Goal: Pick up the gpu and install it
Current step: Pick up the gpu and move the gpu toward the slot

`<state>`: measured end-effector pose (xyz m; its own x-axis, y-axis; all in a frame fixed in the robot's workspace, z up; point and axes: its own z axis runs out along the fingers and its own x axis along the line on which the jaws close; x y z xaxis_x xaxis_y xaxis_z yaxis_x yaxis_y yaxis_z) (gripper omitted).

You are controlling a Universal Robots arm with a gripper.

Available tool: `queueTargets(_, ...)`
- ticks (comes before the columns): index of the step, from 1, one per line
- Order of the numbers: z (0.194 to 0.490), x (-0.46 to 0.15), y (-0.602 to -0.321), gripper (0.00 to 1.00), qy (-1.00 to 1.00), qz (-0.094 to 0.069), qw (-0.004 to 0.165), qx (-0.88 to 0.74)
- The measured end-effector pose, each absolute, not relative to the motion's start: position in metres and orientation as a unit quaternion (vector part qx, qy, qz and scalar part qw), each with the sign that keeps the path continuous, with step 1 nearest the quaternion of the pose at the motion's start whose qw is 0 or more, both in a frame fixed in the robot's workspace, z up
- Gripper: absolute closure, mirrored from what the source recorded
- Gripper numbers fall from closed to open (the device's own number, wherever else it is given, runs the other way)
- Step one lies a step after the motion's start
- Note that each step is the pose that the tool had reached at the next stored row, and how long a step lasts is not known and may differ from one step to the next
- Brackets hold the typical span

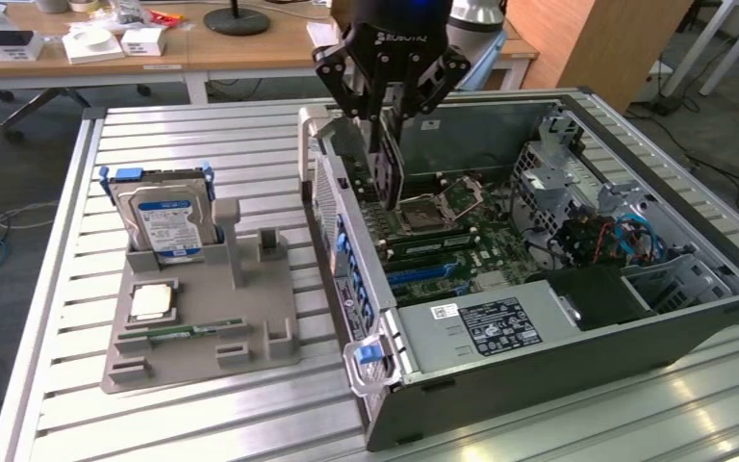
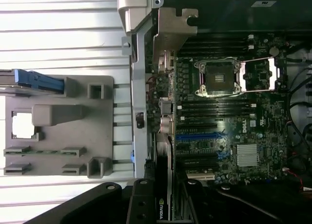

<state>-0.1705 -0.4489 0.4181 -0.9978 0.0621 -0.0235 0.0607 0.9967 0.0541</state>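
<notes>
My gripper (image 1: 391, 114) is at upper centre of the exterior view, pointing down, fingers clamped on the gpu (image 1: 387, 168). The card hangs upright and edge-on, inside the open top of the computer case (image 1: 575, 327), along the case's wall on the exterior view's left. Its lower edge sits well above the motherboard (image 1: 472, 245); it doesn't touch a slot. In the wrist view I get the gripper (image 2: 165, 207) with a black finger (image 2: 141, 199) on each side of the gpu (image 2: 163, 180), green logo on the card edge. The empty CPU socket (image 1: 423, 214) is just beside the card's lower end, and the blue slot (image 1: 427, 272) is lower down toward frame centre. The case lies on its side, centre-right of the frame, on a slatted metal table (image 1: 165, 423). At left of the frame, well apart from the case, is a grey parts holder (image 1: 254, 327). A hard drive (image 1: 165, 219) with a blue label stands upright in it, a CPU chip (image 1: 151, 301) lies flat below that, and a RAM stick (image 1: 196, 330) lies near the holder's front edge.
</notes>
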Motion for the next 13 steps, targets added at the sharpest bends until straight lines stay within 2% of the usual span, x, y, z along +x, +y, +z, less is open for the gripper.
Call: queueTargets(13,0.418,-0.144,-0.448,0.74,0.999,0.027,0.013,0.031)
